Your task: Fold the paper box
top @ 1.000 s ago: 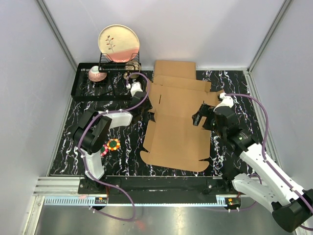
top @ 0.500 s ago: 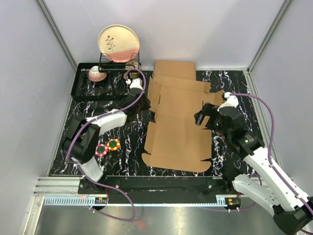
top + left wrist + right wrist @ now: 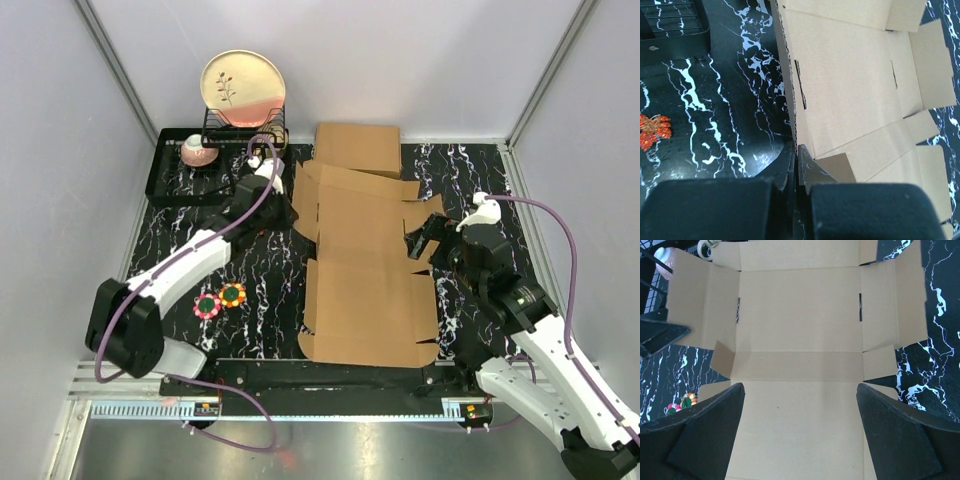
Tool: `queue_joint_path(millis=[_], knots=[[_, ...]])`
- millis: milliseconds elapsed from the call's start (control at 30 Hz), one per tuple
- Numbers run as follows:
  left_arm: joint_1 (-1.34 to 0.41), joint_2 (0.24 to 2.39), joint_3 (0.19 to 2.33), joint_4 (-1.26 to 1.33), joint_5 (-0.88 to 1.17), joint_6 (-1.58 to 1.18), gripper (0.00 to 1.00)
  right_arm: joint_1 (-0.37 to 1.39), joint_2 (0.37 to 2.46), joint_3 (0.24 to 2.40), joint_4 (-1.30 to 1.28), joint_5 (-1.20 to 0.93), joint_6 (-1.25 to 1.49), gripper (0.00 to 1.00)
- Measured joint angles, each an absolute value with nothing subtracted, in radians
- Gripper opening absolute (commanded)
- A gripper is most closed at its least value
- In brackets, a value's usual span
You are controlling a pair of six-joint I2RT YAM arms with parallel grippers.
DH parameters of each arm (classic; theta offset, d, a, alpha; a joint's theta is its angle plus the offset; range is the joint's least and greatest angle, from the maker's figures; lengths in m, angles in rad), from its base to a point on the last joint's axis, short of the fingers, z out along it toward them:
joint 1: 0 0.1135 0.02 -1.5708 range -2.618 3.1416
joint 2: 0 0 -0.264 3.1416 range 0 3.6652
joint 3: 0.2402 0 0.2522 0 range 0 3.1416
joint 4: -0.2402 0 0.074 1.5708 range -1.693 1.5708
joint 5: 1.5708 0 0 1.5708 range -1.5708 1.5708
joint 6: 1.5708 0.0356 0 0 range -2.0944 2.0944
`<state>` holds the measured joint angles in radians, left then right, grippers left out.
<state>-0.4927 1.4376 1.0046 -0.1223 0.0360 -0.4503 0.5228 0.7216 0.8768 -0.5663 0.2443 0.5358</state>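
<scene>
The paper box (image 3: 365, 285) lies as an unfolded brown cardboard sheet in the middle of the table, its side flaps partly raised. My left gripper (image 3: 284, 205) is at the sheet's far left flap. In the left wrist view the left gripper (image 3: 796, 152) is shut on the thin edge of that flap of the paper box (image 3: 850, 90). My right gripper (image 3: 420, 243) hovers over the sheet's right side. In the right wrist view the right gripper (image 3: 800, 397) stands wide open above the paper box (image 3: 800, 330), holding nothing.
A made-up brown cardboard box (image 3: 357, 148) sits behind the sheet. At the back left a black tray (image 3: 170, 190) holds a pink cup (image 3: 198, 152) and a rack with a plate (image 3: 243, 88). Two small flower-shaped toys (image 3: 220, 299) lie on the table at the left.
My left gripper has closed on the left flap's edge and the arm has lifted. The sheet has turned and shifted a little. My right gripper has risen a little.
</scene>
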Motion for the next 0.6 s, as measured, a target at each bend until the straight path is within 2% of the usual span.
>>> queue_joint_path(millis=[367,600], knots=[[-0.477,1.176,1.005,-0.383,0.109,-0.292,0.00,0.523,0.705,0.894,-0.598,0.241,0.538,1.00],[-0.369,1.160,1.110,-0.522,0.173,-0.265,0.00,0.523,0.716,0.894,-0.606,0.216,0.544,1.00]])
